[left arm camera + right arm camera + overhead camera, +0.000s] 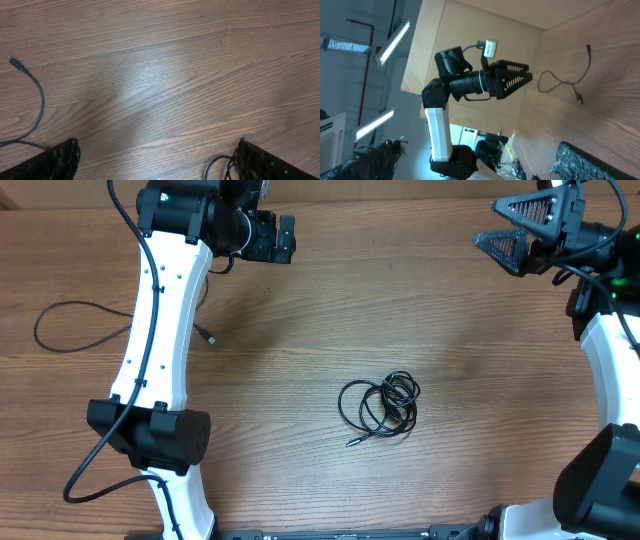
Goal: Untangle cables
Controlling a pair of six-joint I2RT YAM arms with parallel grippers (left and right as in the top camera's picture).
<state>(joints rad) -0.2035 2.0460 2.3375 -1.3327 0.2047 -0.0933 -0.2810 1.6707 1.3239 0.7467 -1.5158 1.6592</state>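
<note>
The cables lie in two places. A small tangled coil (380, 408) of thin black cord sits right of the table's middle, and its edge shows at the bottom of the left wrist view as cable loops (218, 167). A long loose strand (70, 330) curves at the left and ends in a plug (210, 337). It shows again as the strand (39, 102) and as the wavy cable (560, 82). My left gripper (285, 238) hovers at the far edge, open and empty, its fingers (57, 161) wide apart. My right gripper (487, 225) is at the far right corner, open and empty.
The left arm's white links (155, 330) stretch over the left side of the wooden table (450, 320), partly above the loose strand. The right arm (610, 360) runs along the right edge. A cardboard panel (480, 25) stands behind the table.
</note>
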